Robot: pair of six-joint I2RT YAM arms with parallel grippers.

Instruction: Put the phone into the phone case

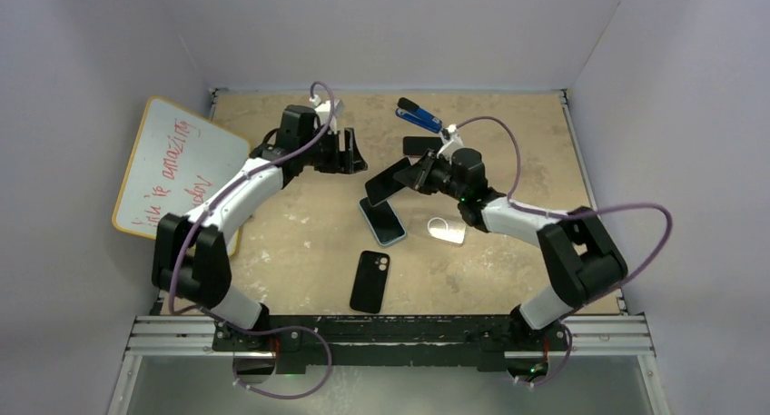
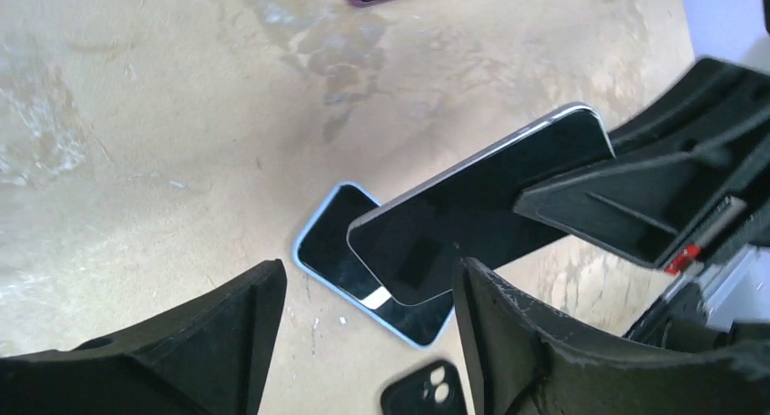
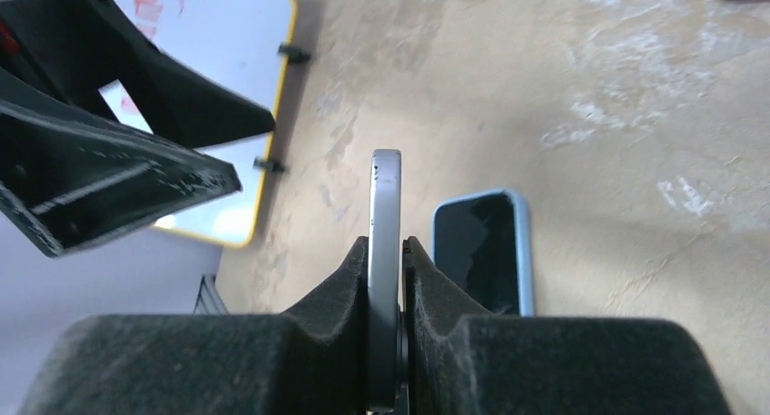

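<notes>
Grey-edged phone point(image 3: 385, 197), we note, is pinched by the right gripper point(image 3: 387, 251), clear of the table point(image 1: 300, 242), long axis reaching toward the spread-fingered, empty left gripper point(image 2: 368, 279); blue-rimmed case point(image 2: 329, 238) lies flat just beneath.

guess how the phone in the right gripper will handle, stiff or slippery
Probably stiff: the phone juts straight out of the right gripper without sagging. Likely slippery: its glossy faces are pinched only near one end, so it might pivot or slide if bumped.
</notes>
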